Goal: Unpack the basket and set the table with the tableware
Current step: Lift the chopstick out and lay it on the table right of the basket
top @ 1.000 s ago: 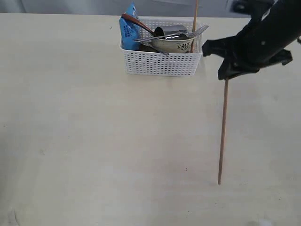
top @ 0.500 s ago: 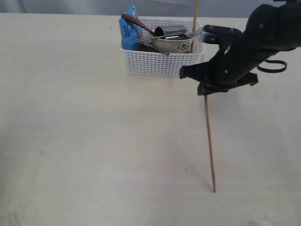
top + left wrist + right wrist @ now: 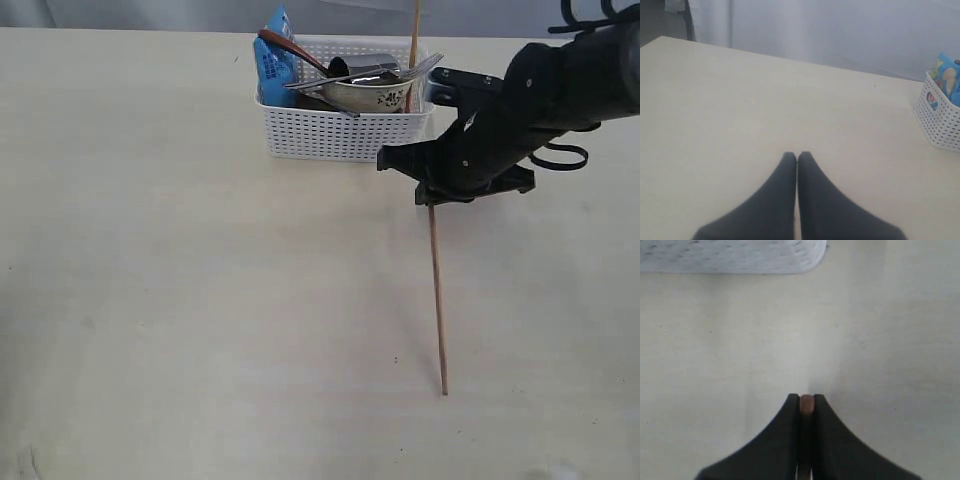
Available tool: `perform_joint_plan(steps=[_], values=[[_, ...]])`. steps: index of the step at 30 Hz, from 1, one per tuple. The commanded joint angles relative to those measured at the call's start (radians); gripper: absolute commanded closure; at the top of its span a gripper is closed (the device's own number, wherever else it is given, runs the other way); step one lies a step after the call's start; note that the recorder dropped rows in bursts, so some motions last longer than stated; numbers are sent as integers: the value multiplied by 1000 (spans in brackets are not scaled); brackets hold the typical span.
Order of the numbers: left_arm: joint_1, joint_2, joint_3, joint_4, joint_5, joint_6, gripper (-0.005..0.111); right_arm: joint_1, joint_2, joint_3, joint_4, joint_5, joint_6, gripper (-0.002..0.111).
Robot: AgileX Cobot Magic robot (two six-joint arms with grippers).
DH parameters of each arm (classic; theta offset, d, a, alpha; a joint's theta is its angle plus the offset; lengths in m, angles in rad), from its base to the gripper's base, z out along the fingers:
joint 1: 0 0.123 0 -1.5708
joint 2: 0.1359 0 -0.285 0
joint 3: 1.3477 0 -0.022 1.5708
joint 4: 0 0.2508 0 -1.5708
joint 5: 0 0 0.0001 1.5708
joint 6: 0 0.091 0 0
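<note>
The white basket (image 3: pixel 340 135) stands at the back of the table (image 3: pixel 180 300). In it are a floral bowl (image 3: pixel 378 96), a steel mug (image 3: pixel 365 68), a fork (image 3: pixel 405 74), a red-brown spoon (image 3: pixel 290 48) and one upright chopstick (image 3: pixel 413 40). My right gripper (image 3: pixel 428 195) hovers just in front of the basket's right corner, shut on the top end of a second chopstick (image 3: pixel 437 300). That chopstick slants down toward the table's front. Its brown end (image 3: pixel 806 404) shows between the fingertips of the right gripper (image 3: pixel 806 402). My left gripper (image 3: pixel 797 156) is shut and empty over bare table, left of the basket (image 3: pixel 940 125).
A blue snack packet (image 3: pixel 272 60) leans in the basket's left end, and the blue snack packet (image 3: pixel 947 82) also shows in the left wrist view. The basket's corner (image 3: pixel 740 257) lies straight ahead of the right gripper. Bare table spreads left of and in front of the basket.
The right arm has swung left and lower, from just right of the basket to just in front of its right corner. The held chopstick came along, its lower tip shifting left.
</note>
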Motion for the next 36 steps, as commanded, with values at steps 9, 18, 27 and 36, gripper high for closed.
perform_joint_plan(steps=[9,18,27,36], values=[[3,-3,4,-11,-1,1,106,3,28,4,-2,-21,14,108],[3,-3,4,-11,-1,1,106,3,46,4,-6,-29,-4,108],[3,-3,4,-11,-1,1,106,3,46,4,-3,-43,0,108],[3,-3,4,-11,-1,1,106,3,46,4,-4,-47,2,108]])
